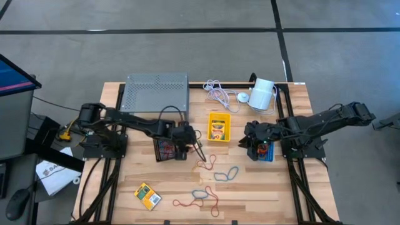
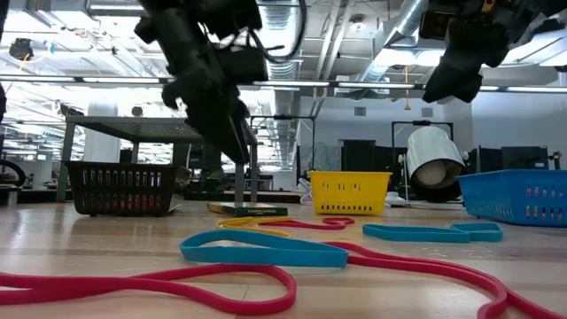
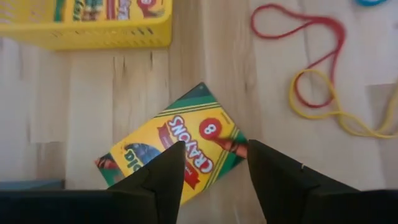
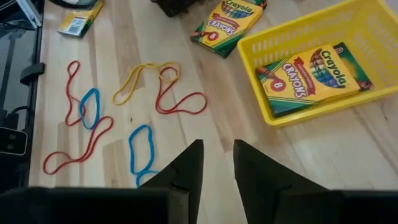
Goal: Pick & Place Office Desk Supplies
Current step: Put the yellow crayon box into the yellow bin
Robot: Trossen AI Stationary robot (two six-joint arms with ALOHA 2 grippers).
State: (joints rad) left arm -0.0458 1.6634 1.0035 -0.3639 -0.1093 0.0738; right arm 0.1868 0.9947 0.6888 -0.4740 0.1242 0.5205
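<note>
A green-and-yellow crayon box (image 3: pixel 174 152) lies flat on the table between the black bin (image 1: pixel 164 149) and the yellow bin (image 1: pixel 219 127). My left gripper (image 3: pixel 214 165) points down over it, open, one finger on each side of the box's near corner; whether they touch it, I cannot tell. A second crayon box (image 4: pixel 311 71) lies in the yellow bin. Red, yellow and blue rubber-band loops (image 4: pixel 142 149) lie on the wood nearer the front. My right gripper (image 4: pixel 217 158) hangs above the wood between the yellow bin and the blue bin (image 1: pixel 267 155), open by a narrow gap, with nothing between its fingers.
A third crayon box (image 1: pixel 147 195) lies near the front left. At the far edge stand the grey perforated stand (image 1: pixel 155 92), the white cable (image 1: pixel 219 92) and the white cylinder (image 1: pixel 262 94). Loose bands (image 1: pixel 200 194) spread across the front middle.
</note>
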